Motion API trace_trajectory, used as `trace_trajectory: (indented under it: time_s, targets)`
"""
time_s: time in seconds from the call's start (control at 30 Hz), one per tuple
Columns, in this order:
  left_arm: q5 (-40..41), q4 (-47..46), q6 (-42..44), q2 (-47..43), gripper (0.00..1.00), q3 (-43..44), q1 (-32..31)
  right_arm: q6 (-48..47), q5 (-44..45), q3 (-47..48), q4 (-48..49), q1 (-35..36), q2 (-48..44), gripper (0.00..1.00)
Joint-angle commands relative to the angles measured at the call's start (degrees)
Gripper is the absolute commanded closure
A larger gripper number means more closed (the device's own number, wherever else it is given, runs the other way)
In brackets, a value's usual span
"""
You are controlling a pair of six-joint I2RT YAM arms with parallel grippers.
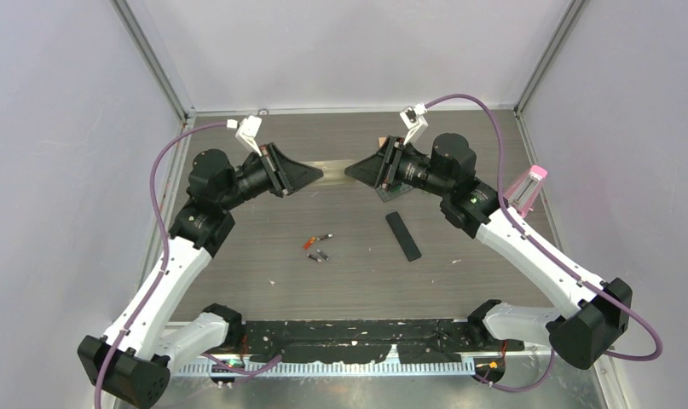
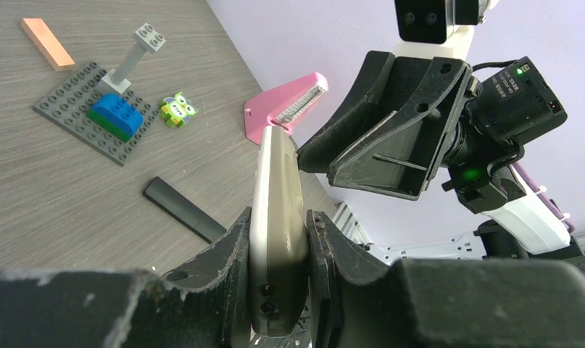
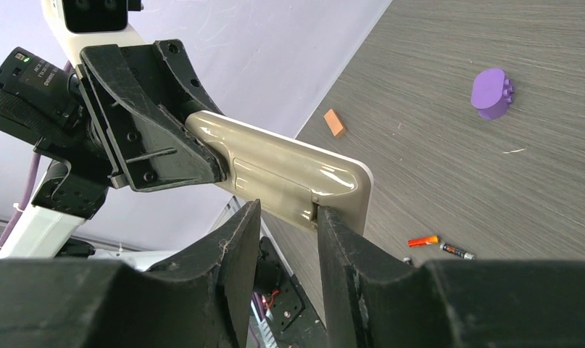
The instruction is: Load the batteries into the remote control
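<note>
Clenched in left gripper (image 2: pixel 278 217): slim beige plastic remote control (image 2: pixel 275 177), edge-on. Parted at its free end, grasping nothing: right gripper (image 3: pixel 288 210). Well below both: small orange-red and dark cylindrical batteries (image 3: pixel 423 240).

We see a grey wood-grain bench (image 1: pixel 357 285); pale lilac walls (image 1: pixel 349 51) rise behind it and on both its sides, aluminium posts (image 1: pixel 153 58) at its far corners.

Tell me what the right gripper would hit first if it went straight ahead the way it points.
The remote: its free end, held out by the left gripper, lies right ahead of the right gripper, whose fingers stand parted. Depth is unclear, so they may already touch.
</note>
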State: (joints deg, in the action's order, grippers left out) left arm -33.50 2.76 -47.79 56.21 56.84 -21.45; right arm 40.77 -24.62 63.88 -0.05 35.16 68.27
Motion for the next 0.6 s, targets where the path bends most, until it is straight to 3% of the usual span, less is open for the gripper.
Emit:
trace_trajectory:
  time_s: [0.0,0.37,0.57]
  targets:
    - [-1.3,-5.1,-1.1,0.1,1.0,0.9,0.2,-1.2,0.9,1.5,0.5,0.2,-0.3,0.6]
    - [-4.7,-9.2,-3.3,0.1,1.0,-0.2,0.2,-1.4,0.3,1.4,1.0,0.2,1.0,0.6]
    - [-7.9,-14.1,-5.9,0.1,1.0,-1.3,0.2,1.8,-4.0,-0.8,6.3,0.2,1.3,0.6]
